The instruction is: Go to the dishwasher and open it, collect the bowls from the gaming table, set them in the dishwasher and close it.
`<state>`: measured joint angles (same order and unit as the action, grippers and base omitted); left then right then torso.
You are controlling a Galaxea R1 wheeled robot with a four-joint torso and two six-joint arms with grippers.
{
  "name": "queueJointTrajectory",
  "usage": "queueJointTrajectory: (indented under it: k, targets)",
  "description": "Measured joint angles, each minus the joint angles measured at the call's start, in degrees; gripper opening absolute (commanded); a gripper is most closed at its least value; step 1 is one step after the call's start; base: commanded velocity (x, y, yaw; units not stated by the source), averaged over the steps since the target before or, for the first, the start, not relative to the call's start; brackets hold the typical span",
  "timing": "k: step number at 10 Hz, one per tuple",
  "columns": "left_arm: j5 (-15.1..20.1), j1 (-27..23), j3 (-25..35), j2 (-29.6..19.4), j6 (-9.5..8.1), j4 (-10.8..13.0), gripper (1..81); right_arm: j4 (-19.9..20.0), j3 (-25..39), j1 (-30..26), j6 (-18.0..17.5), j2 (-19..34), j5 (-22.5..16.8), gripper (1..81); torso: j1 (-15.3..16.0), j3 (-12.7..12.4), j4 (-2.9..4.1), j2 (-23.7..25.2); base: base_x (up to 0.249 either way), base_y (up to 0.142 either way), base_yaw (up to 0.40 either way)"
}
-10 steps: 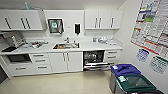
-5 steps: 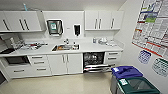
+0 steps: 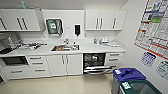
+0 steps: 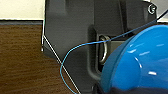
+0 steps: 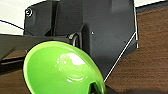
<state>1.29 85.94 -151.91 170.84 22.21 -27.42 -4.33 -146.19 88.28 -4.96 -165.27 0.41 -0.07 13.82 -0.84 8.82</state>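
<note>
Dishwasher [image 3: 97, 63] already open, right of sink [image 3: 65, 47]. Left hand clamped on blue bowl [image 4: 140, 62], right on green bowl [image 5: 60, 68]; loading, closing remain.

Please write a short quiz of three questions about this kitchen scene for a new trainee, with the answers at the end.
1. True or false: the dishwasher door is shut.
2. Which bowl appears close in the left wrist view? A) yellow B) blue C) black
3. Fill in: the sink lies to the ____ of the dishwasher in the head view.

Key:
1. False; the door is down and the dark inside shows.
2. B, the blue bowl; the green bowl is in the right wrist view.
3. Left.
</note>
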Motion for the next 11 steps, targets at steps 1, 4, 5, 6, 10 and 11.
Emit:
queueJointTrajectory:
  k: [1, 4, 5, 6, 10, 11]
  targets:
    - [-1.29, -0.04, -0.41, 0.48, 0.16, 0.07, 1.0, -0.02, -0.48, -0.26, 0.0, 0.9, 0.0, 1.0, 0.07, 0.0, 0.0, -0.05, 0.116, 0.0, 0.0]
    - [-1.05, -0.15, -0.13, -0.09, -0.06, 0.05, 1.0, -0.02, -0.15, -0.15, 0.0, -0.39, -0.04, 1.0, 0.08, 0.0, 0.0, -0.02, 0.109, 0.0, 0.0]
    - [-1.08, -0.17, -0.09, 0.35, 0.22, 0.11, 1.0, -0.02, -0.09, -0.22, 0.0, -0.26, 0.07, 1.0, 0.08, 0.0, 0.0, -0.02, 0.104, 0.0, 0.0]
    - [-0.85, -0.15, -0.11, 0.06, 0.05, 0.09, 1.0, -0.02, -0.12, -0.2, 0.0, 0.05, 0.18, 1.0, 0.08, 0.0, 0.0, -0.02, 0.103, 0.0, 0.0]
    - [-0.91, -0.02, -0.11, 0.24, 0.09, 0.09, 1.0, -0.07, -0.32, -0.15, 0.0, -0.02, 0.07, 1.0, 0.07, 0.0, 0.0, -0.02, 0.103, 0.0, 0.0]
    - [-0.91, -0.04, -0.11, 0.24, 0.09, 0.09, 1.0, -0.07, -0.32, -0.2, 0.0, 0.02, 0.07, 1.0, 0.07, 0.0, 0.0, -0.02, 0.104, 0.0, 0.0]
